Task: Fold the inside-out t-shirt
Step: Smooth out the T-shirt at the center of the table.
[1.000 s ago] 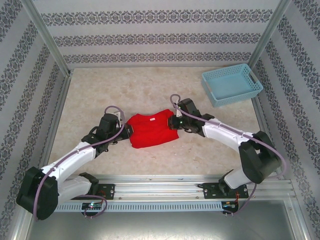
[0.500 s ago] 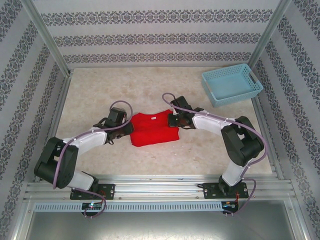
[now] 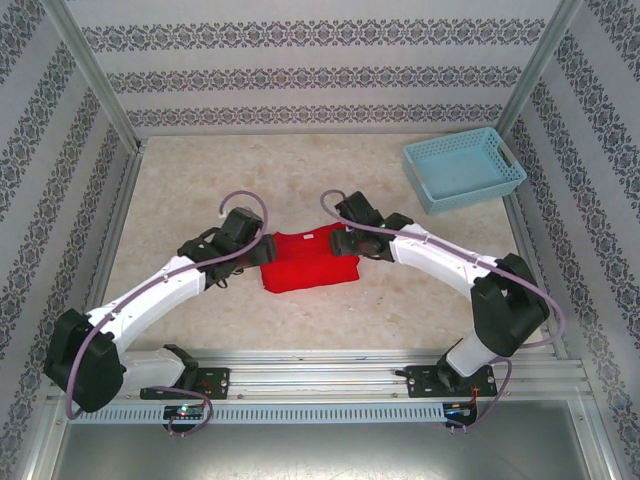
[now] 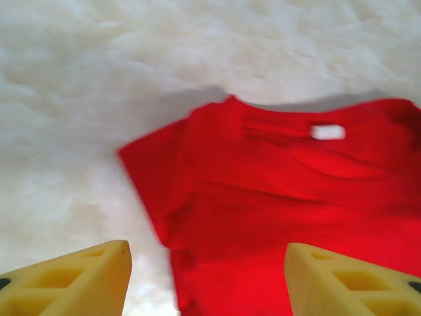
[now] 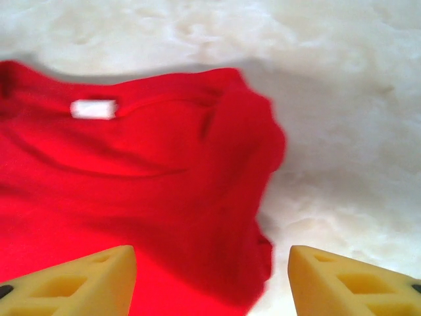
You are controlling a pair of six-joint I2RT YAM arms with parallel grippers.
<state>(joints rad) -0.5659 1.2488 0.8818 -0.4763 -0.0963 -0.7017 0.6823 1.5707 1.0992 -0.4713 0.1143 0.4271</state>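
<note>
Landmark: the light blue basket [image 3: 472, 196], at the far right corner of the tabletop [image 3: 200, 170].
T-shirt: the inside-out t-shirt [image 3: 308, 262] lay flat and folded small on the tabletop, well apart from the basket, on its near left.
Label: a white tag [image 4: 327, 131] showed at the neckline, on the shirt's edge that faced the basket's end of the tabletop.
Left tool: the left tool [image 3: 258, 252] hung at the shirt's side farthest from the basket, just above the cloth.
Left tool state: its yellow fingers [image 4: 72, 280] stood wide apart and gripped nothing; one was over bare tabletop, the other over red fabric.
Right tool: the right tool [image 3: 345, 243] hung at the shirt's side nearest the basket.
Right tool state: its yellow fingers [image 5: 72, 280] were spread wide with nothing held, one over the shirt and one over the tabletop.
Blur: both wrist views were soft, so the folds could not be counted.
</note>
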